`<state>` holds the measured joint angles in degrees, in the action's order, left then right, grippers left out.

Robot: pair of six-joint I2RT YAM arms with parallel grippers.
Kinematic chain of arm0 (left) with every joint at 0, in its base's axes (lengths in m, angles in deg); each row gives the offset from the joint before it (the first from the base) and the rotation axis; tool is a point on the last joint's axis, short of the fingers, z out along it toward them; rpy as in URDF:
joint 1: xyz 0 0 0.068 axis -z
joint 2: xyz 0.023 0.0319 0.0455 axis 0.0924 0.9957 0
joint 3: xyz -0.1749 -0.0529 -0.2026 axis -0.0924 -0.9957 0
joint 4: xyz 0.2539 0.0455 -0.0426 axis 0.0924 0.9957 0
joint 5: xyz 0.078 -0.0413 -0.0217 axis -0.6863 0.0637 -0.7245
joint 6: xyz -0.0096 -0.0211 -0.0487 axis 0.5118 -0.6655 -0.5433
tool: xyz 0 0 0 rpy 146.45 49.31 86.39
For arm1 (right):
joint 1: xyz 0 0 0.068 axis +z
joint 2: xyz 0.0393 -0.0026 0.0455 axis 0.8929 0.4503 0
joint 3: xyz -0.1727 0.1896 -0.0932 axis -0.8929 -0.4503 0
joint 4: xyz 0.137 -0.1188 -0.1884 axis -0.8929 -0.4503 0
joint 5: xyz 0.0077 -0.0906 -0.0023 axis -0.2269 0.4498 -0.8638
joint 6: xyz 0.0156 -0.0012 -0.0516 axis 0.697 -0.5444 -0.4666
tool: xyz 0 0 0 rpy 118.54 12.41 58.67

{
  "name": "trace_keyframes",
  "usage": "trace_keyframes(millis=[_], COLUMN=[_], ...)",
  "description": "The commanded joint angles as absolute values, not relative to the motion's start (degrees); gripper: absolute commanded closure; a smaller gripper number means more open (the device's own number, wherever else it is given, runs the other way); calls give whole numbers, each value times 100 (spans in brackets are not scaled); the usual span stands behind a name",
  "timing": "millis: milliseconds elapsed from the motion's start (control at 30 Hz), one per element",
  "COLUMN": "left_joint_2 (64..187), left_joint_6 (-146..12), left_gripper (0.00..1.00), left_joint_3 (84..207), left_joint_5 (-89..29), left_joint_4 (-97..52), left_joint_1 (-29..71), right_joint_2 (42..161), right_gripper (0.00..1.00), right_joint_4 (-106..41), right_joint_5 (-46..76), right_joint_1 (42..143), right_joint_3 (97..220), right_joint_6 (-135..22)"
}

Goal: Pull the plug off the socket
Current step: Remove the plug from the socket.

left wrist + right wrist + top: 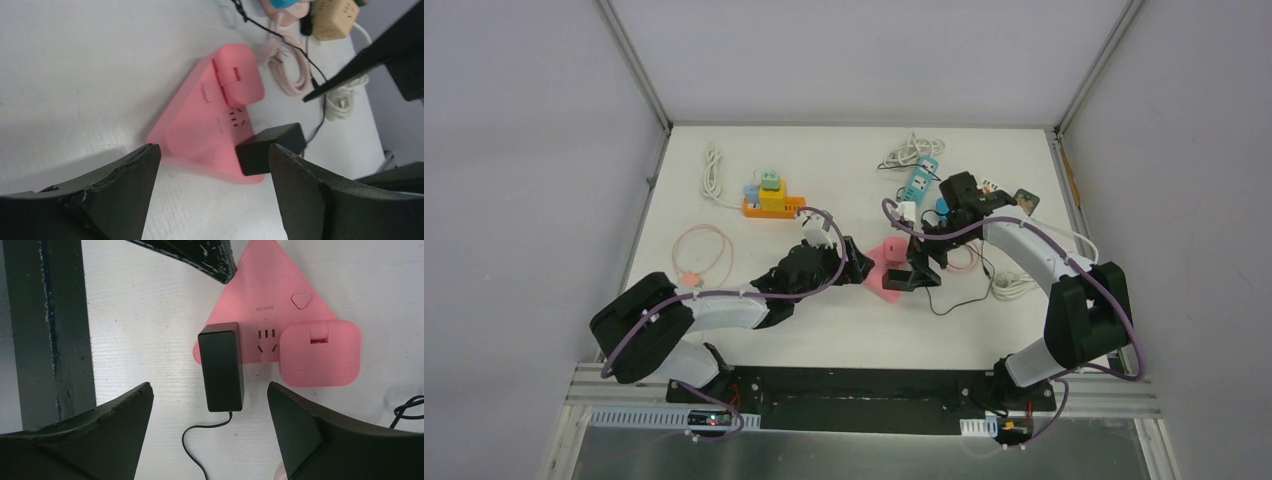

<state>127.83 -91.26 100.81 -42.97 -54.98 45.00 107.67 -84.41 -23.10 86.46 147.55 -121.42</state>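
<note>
Biggest thing first: the white bench [844,320], with both arms reaching toward its middle. The left fingers [125,185] are spread wide with nothing in them, and the right fingers [115,425] are the same, gaping and empty. Between the two, around the centre of the overhead frame, lies the pink triangular socket [270,300].

The black plug [221,367] sits at the socket's lower left corner in the right wrist view. Its long axis runs up and down the frame, and its thin cord [192,440] leaves the bottom end. The left wrist view puts the plug at centre right, lying more crosswise and partly behind a finger.

From overhead we can't really pick the plug out among the dark fingers. Its pins are hidden in every view.
</note>
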Motion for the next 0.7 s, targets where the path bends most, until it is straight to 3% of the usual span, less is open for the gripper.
trace_keyframes(millis=[0,167,433,667], left_joint_2=[13336,13671,13207,13380], left_joint_6=[-10045,-10698,-11131,-11722], left_gripper=[20,24,24,24], left_joint_3=[10070,10187,10067,9927], left_joint_5=[-4742,-5176,-6051,-6047], left_joint_4=[-6366,-6199,-5108,-5527], left_joint_1=[4627,4767,5063,5607], right_joint_2=[10601,10629,10651,10654], right_gripper=[12,12,12,12], right_joint_4=[-7826,-7652,-7601,-7560], right_joint_5=[-2329,-2254,-2258,-2231], right_joint_1=[8625,8618,8622,8619], right_joint_3=[14605,14567,14545,14548], right_joint_6=[-11966,-11821,-11768,-11733])
